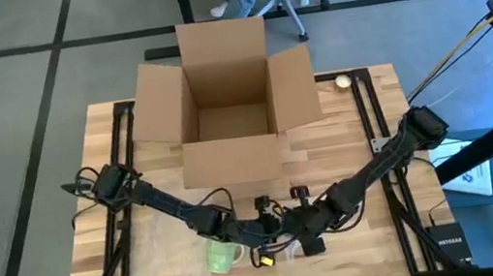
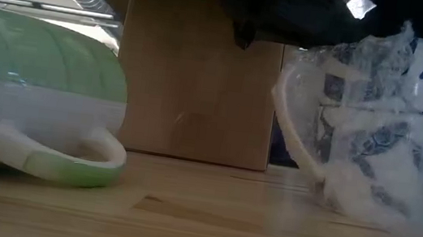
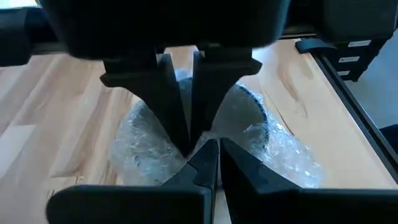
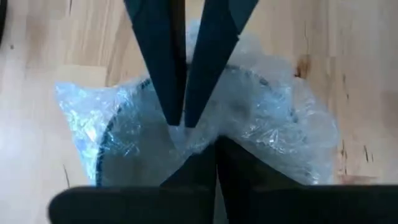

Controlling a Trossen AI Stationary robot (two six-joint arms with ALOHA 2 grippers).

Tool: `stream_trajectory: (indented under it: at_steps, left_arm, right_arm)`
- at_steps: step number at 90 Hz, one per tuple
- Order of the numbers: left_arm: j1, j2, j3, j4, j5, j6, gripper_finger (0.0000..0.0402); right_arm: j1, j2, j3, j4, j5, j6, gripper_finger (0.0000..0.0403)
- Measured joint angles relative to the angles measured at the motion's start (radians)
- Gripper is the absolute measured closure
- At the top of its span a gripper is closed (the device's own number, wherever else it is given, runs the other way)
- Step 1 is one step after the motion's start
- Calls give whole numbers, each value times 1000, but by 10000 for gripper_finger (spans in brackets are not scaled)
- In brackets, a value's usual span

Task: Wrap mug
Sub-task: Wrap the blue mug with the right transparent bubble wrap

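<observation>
mug [image 1: 221,255] | green, cream handle | apparently on its side (unwrapped) | table's near edge

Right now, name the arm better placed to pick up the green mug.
Left. The mug lies just left of the left gripper; the right gripper sits beyond it. Both are shut on the bubble wrap, so either must release first.
</observation>
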Motion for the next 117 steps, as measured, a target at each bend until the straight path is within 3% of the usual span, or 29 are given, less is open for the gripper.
stream_trajectory:
  at_steps: [17,36,52,66,81,101,117]
  left_arm:
    - [0,0,0,-3,0,0,402]
    - [-1,0,0,-3,0,14,402]
    - [-2,0,0,-3,0,20,402]
    - [-4,0,0,1,-1,20,402]
    - [-5,0,0,10,-3,20,402]
    - [-5,0,-1,1,0,20,402]
    - [-5,0,-1,-2,1,20,402]
  right_arm:
    - [1,-17,126,-174,-58,-18,402]
    - [0,-30,262,-295,-33,-75,402]
    - [-4,-21,147,-120,13,-78,402]
    - [-14,11,-4,54,-45,-47,402]
    - [-12,27,-38,54,-60,-41,402]
    - [-12,-25,164,-174,-69,-73,402]
    - [-12,-33,288,-333,52,-104,402]
